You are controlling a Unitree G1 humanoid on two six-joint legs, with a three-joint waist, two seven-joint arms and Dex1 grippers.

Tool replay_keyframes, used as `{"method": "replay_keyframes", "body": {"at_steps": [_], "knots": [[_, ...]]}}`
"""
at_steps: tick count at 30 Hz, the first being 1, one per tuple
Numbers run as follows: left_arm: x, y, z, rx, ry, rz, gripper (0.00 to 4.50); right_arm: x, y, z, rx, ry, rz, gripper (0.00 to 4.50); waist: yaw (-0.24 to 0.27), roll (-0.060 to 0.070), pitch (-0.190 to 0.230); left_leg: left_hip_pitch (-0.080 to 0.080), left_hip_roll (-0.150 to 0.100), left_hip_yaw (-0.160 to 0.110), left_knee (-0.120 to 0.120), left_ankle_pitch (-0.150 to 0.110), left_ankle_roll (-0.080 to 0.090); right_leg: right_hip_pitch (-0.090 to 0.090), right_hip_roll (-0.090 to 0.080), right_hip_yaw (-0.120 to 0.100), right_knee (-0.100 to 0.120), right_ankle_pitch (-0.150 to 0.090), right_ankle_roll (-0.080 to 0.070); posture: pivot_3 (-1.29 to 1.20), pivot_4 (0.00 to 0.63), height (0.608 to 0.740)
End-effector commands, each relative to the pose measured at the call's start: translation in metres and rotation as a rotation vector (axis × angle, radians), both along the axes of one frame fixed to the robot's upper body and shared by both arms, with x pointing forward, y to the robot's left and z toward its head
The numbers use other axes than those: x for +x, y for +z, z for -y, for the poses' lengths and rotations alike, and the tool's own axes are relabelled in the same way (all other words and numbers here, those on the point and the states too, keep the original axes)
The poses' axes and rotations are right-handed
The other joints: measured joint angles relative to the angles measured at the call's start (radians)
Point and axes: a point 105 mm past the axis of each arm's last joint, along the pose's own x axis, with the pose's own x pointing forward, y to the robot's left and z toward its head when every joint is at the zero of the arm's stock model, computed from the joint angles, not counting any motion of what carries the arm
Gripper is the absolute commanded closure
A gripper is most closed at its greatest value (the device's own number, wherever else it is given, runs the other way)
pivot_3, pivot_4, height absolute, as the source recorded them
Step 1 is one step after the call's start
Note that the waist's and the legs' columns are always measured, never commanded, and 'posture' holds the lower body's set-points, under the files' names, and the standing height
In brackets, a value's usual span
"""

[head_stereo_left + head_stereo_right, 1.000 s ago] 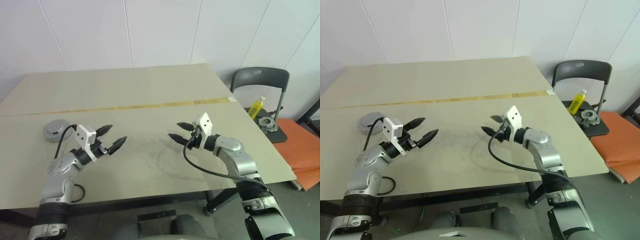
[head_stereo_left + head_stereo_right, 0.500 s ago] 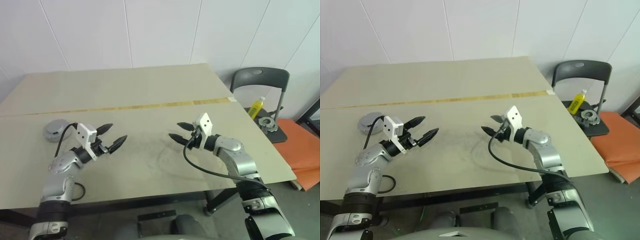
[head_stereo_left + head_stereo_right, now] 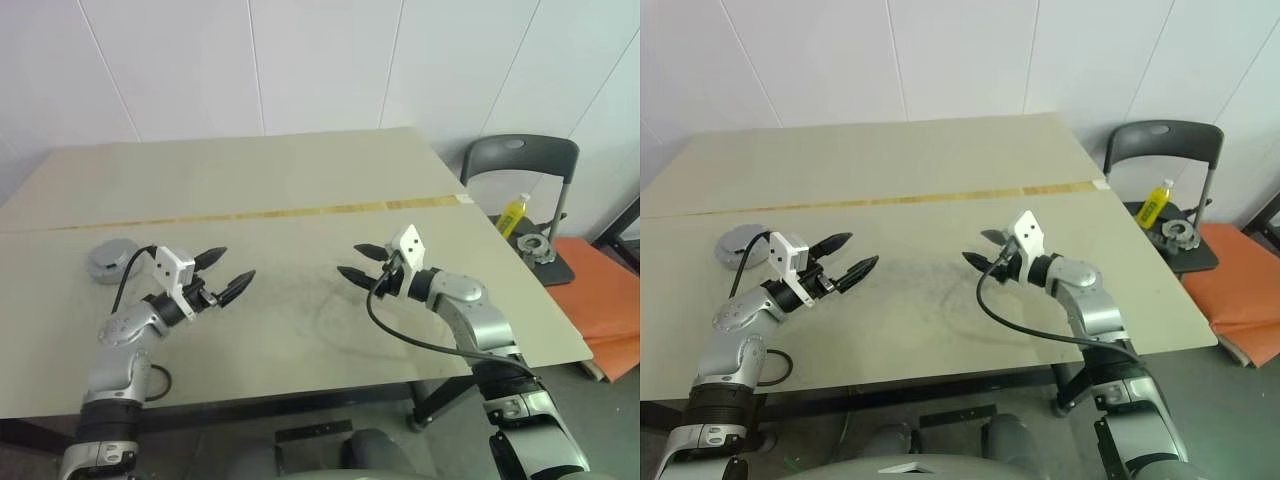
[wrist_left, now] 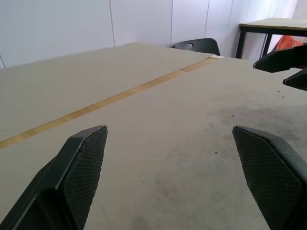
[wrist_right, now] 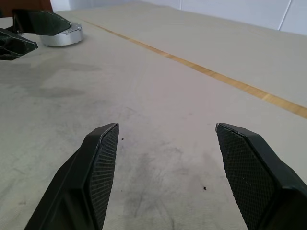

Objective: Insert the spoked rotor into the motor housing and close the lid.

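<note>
The motor housing, a thick round silvery-grey drum, lies flat on the table near its left edge; it also appears in the right wrist view. My left gripper (image 3: 236, 264) hovers open and empty just right of it, a short way off, pointing toward the table's middle. My right gripper (image 3: 348, 260) is open and empty too, facing the left one across a stretch of bare tabletop. The spoked rotor is hidden or out of view.
A beige table (image 3: 300, 180) with a yellowish tape line (image 3: 300, 212) across it. Beyond its right edge stands a dark chair (image 3: 520, 160) holding a yellow bottle (image 3: 512, 212) and a small silvery ring-shaped part (image 3: 537, 247). An orange mat (image 3: 600, 300) lies on the floor.
</note>
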Motion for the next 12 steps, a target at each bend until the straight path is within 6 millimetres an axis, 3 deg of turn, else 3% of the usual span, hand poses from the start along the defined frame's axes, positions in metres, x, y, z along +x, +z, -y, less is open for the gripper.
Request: {"method": "replay_keyframes", "body": {"at_steps": [1,12], "knots": [[0.004,0.011,0.006,0.012,-0.019,0.055,0.03,0.006,0.015,0.006,0.007,-0.015,0.044,1.07,0.000,0.000,0.000,0.000,0.000,0.000,0.000,0.000,0.000,0.000,0.000,0.000,0.000,0.000,0.000,0.00,0.000,0.740],[0.009,0.007,0.015,0.009,-0.047,0.051,0.03,0.007,0.017,0.016,-0.005,-0.050,0.046,1.07,0.002,0.000,0.000,0.000,0.000,0.000,0.000,0.000,0.000,0.001,0.000,0.000,0.000,0.000,0.000,0.00,0.000,0.740]]}}
